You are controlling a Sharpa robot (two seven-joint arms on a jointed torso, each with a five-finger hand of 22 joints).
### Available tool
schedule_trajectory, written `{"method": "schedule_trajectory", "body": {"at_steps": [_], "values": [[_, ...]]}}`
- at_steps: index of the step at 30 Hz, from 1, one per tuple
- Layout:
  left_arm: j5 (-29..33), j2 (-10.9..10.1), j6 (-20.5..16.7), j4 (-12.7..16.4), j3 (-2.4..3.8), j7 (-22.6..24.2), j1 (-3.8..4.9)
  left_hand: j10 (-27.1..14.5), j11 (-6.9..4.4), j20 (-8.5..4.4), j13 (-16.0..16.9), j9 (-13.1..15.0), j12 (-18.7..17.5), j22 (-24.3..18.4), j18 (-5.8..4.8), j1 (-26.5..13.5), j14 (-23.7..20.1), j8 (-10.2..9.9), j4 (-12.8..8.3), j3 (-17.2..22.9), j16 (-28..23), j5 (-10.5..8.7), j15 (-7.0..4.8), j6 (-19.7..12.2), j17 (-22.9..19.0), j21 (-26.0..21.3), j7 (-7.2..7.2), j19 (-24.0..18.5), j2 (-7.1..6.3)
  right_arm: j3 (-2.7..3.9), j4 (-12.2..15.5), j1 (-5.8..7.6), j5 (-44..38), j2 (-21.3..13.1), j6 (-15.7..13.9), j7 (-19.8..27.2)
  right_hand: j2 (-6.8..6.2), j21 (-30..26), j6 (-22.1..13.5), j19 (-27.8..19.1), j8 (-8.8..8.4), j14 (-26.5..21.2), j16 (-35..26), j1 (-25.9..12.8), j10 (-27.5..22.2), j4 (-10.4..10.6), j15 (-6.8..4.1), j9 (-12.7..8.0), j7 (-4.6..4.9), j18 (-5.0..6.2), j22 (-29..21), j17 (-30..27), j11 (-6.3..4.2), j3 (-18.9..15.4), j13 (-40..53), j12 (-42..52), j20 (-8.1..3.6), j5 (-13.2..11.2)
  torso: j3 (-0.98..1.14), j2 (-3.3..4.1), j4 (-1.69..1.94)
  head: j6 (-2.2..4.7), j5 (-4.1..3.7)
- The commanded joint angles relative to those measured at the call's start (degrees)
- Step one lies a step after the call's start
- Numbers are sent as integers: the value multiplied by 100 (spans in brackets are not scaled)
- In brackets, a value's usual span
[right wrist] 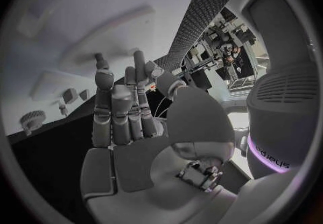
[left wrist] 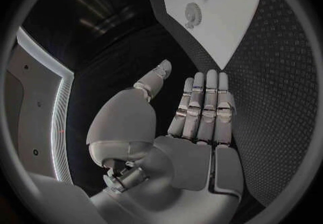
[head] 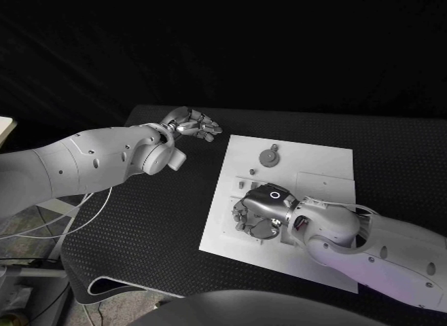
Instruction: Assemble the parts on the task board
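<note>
The white task board (head: 312, 163) lies in the middle of the black table. A grey gear (head: 270, 157) sits near its far edge, and small grey parts (head: 242, 183) lie closer to its left side. My right hand (head: 263, 212) hovers low over the board's near-left area, palm down, covering what lies beneath. In the right wrist view this hand (right wrist: 128, 127) has its fingers curled in around a small part, facing the board (right wrist: 101, 35), the gear (right wrist: 31, 119) and another small part (right wrist: 69, 95). My left hand (head: 194, 125) is off the board at the far left. In its wrist view the hand (left wrist: 195, 121) is flat and empty, with the gear (left wrist: 193, 15) ahead.
The black textured mat (head: 155, 224) spreads wide to the left of the board. A shallow raised rectangle (head: 327, 182) marks the board's right half. The table's left edge (head: 81, 238) drops off to cables and a frame beside it.
</note>
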Motion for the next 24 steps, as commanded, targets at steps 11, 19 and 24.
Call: {"method": "schedule_trajectory", "body": {"at_steps": [11, 19, 24], "values": [[27, 1, 29, 10, 3, 57, 15, -13, -12, 16, -12, -11, 25, -13, 57, 6, 47, 32, 5, -6, -30, -25, -1, -36, 13, 29, 5, 19, 50, 10, 45, -7, -162, -107, 58, -121, 187, 36, 25, 18, 38, -40, 40, 263, 123, 15, -79, 14, -14, 367, 132, 12, -86, -15, 13, 17, -44, 16, 1, -2, -1, -15, 8], [27, 3, 24, 10, 2, 57, 15, -13, -12, 16, -13, -12, 25, -16, 57, 5, 48, 33, 6, -7, -34, -25, -1, -36, 18, 30, 5, 19, 49, 15, 38, -5, -180, -130, 117, -201, 182, 43, 29, 19, 39, -39, 46, 256, 126, 16, -80, 19, -14, 367, 132, 17, -87, -25, 22, 18, -43, 15, -3, -1, -13, -17, 0], [27, 4, 25, 10, 2, 54, 15, -13, -12, 16, -14, -13, 25, -17, 57, 5, 48, 34, 6, -7, -37, -25, -1, -37, 22, 30, 5, 20, 49, 16, 41, -5, -200, -113, 108, -227, 181, 45, 29, 19, 39, -39, 49, 258, 126, 16, -80, 21, -15, 367, 132, 19, -87, -26, 24, 18, -43, 16, 0, 0, 0, -17, -9]]}}
